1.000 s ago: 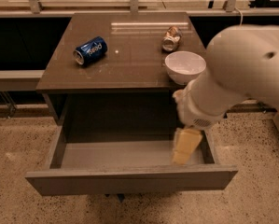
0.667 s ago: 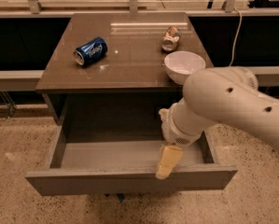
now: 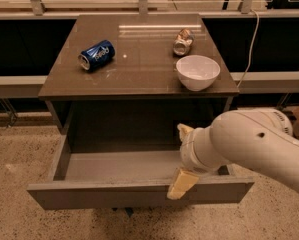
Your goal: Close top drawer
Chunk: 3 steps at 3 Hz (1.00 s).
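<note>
While the wide grey-brown top drawer (image 3: 114, 194) stands pulled out under the brown cabinet surface (image 3: 139, 66), the cream-fingered gripper (image 3: 178, 159) hangs at its front right.
Gripper fingers apart: one crosses the front panel's top edge, the other points back over the drawer's grey floor.

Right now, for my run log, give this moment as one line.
top drawer: open, pulled out | gripper: at its front panel, right of middle | tabletop: blue can, crushed can, white bowl
</note>
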Each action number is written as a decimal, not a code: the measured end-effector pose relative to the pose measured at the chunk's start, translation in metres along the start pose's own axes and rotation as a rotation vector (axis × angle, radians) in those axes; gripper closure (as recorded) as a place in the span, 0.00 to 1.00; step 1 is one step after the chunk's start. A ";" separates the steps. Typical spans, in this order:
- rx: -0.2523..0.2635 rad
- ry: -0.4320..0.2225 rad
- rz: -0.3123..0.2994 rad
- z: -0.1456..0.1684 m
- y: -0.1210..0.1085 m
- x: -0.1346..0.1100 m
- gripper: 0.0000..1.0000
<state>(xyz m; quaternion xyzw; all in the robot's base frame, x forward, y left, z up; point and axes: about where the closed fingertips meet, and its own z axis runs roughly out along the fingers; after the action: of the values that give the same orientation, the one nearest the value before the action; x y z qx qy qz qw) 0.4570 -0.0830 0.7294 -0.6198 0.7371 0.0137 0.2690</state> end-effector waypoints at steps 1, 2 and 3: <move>-0.074 0.038 -0.025 0.029 0.019 0.000 0.00; -0.125 0.050 -0.049 0.056 0.038 -0.001 0.00; -0.114 0.068 -0.078 0.071 0.043 -0.007 0.00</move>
<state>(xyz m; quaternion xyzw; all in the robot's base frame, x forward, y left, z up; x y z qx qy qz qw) 0.4453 -0.0418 0.6585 -0.6624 0.7192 0.0242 0.2082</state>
